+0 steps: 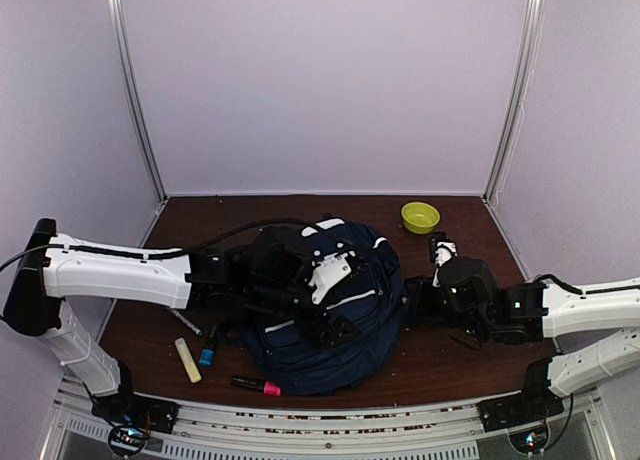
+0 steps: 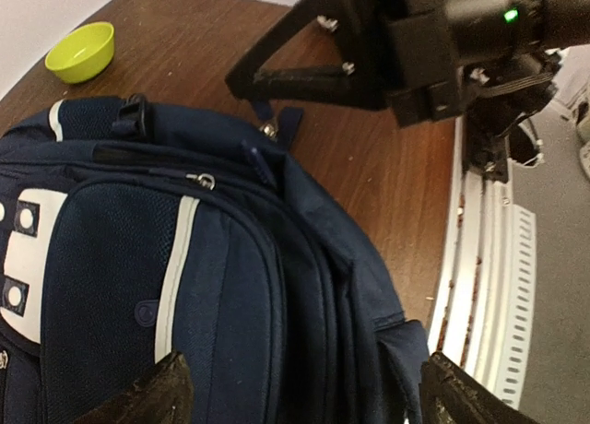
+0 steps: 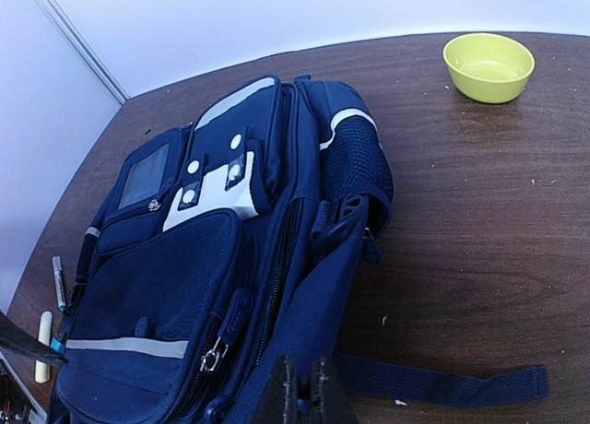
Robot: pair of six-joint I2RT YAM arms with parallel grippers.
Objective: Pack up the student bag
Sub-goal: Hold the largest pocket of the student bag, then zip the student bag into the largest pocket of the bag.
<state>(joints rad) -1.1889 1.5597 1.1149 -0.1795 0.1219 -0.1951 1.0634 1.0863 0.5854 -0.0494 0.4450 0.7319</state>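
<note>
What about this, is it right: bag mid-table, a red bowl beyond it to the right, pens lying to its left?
One slip: the bowl is yellow-green, not red, as the top view shows. The bag is mid-table, the bowl beyond it to the right, pens to its left.

- A navy bag (image 3: 230,258) lies front-up on the brown table (image 3: 479,221), filling the left and middle of the view.
- White patches with round studs sit on its front. One pale stripe crosses the near pocket and another runs along the far end.
- A navy strap (image 3: 442,383) trails flat to the right from the bag's near edge.
- The gripper (image 3: 301,392) shows at the bottom edge, its fingers almost together with a sliver of navy fabric between them.
- A yellow-green bowl (image 3: 489,66) stands upright at the far right, well apart from the bag.
- A pen (image 3: 57,281) and a pale marker (image 3: 41,346) lie just left of the bag.
</note>
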